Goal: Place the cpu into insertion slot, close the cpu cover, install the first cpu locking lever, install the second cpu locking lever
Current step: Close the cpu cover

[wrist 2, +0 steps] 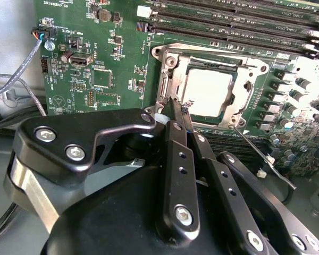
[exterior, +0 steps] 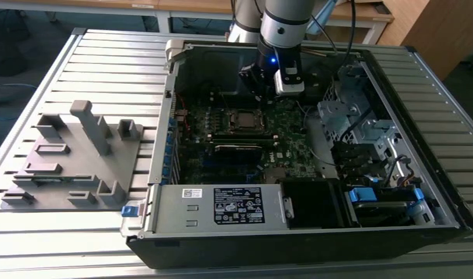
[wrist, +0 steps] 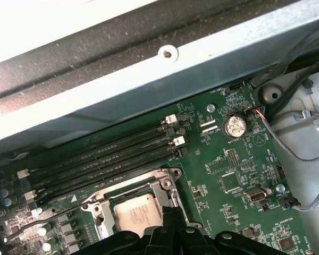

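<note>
1. The cpu [wrist 2: 210, 91] sits in the slot [wrist 2: 212, 65], and the cover [wrist 2: 167, 85] lies flat around it. I judge the work to be at the locking levers.
2. The hand [wrist 2: 181, 109] is clenched, with its tips together at the cover's edge, just beside the cpu. I cannot tell whether they pinch a lever end.
3. One lever [wrist 2: 263, 162] juts free from the slot's corner, unlatched. Latching it likely calls for pressing it down and tucking it under its catch, clear of the board [wrist 2: 95, 79].
4. Count: one cpu, one slot, one cover, one hand, one plainly loose lever and eight memory slots [wrist 2: 228, 24].
</note>
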Controlling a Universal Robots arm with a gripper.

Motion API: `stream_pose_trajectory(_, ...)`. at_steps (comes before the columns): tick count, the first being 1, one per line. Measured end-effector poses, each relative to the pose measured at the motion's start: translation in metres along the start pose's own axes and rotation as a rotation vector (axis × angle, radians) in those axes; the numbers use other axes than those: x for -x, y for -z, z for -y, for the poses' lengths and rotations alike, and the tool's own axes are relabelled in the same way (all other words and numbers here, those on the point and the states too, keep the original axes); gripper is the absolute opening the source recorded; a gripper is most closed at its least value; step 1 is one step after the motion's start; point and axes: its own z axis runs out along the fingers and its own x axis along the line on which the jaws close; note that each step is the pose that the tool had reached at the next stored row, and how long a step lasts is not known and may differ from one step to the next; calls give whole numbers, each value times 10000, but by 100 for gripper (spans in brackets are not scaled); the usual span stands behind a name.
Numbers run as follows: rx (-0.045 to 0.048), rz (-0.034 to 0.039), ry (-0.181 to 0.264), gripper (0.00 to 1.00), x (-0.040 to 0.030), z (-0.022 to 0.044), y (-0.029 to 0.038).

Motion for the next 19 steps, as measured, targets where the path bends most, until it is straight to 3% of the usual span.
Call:
stream_pose_trajectory(9, -2, 0, 55, 10, 0, 0, 0)
stream_pose_trajectory(19, 6, -14, 668, 10, 0, 0, -3)
